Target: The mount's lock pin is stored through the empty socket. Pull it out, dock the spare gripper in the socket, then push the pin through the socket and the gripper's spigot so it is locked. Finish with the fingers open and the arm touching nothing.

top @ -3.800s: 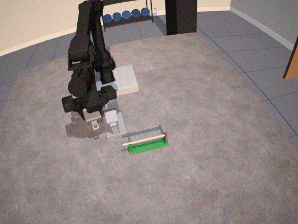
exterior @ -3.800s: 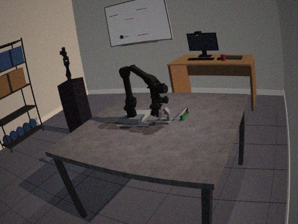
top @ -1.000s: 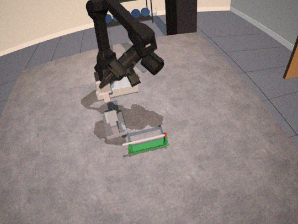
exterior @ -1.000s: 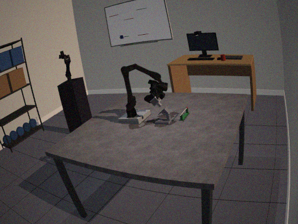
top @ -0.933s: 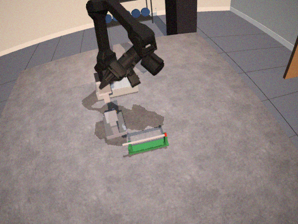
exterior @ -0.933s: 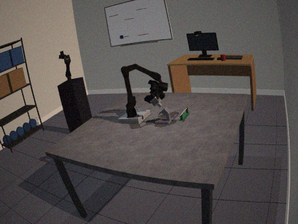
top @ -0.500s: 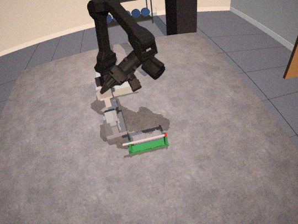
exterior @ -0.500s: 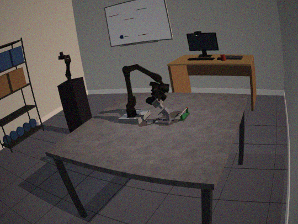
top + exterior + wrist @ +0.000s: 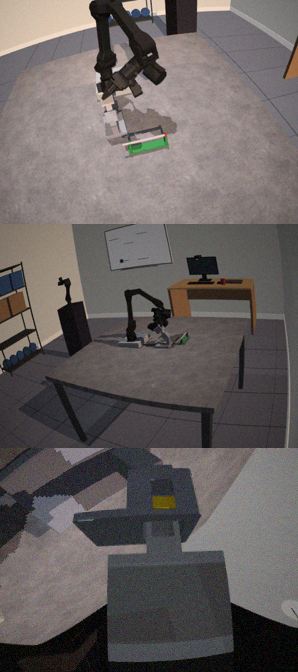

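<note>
Pin lies across green rack

Matte black, blocky-jointed arm

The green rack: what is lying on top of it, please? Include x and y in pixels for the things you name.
A pale pin with a red end (image 9: 144, 140) lies across the green rack (image 9: 149, 147) (image 9: 183, 341); the rack's surface directly beneath it is hidden.

A whiteboard is mounted on the grey wall. A monitor and a red mug are carried by a wooden desk. Blue discs are held on a shelf rack's lowest level, below brown boxes.
</note>
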You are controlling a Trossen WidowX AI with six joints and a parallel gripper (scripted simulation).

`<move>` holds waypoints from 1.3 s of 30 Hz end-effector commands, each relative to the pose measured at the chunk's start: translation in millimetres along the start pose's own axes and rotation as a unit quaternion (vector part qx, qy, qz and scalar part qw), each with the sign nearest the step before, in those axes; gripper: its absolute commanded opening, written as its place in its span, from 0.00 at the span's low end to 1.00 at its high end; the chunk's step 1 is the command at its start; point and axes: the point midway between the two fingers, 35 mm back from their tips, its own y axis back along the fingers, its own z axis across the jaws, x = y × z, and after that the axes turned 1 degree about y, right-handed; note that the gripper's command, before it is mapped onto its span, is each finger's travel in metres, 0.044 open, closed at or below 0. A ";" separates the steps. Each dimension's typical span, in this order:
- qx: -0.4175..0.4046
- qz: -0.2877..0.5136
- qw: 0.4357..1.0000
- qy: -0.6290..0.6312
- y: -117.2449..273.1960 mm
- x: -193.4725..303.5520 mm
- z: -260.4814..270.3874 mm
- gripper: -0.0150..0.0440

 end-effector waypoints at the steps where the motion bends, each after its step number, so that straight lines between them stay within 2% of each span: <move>1: 0.005 0.005 1.000 0.003 -3.9 -4.3 -1.5 0.25; 29: 0.002 0.004 1.000 0.004 -12.7 -18.3 -0.4 0.25; 39: 0.002 0.004 1.000 0.004 -12.7 -18.3 -0.4 0.70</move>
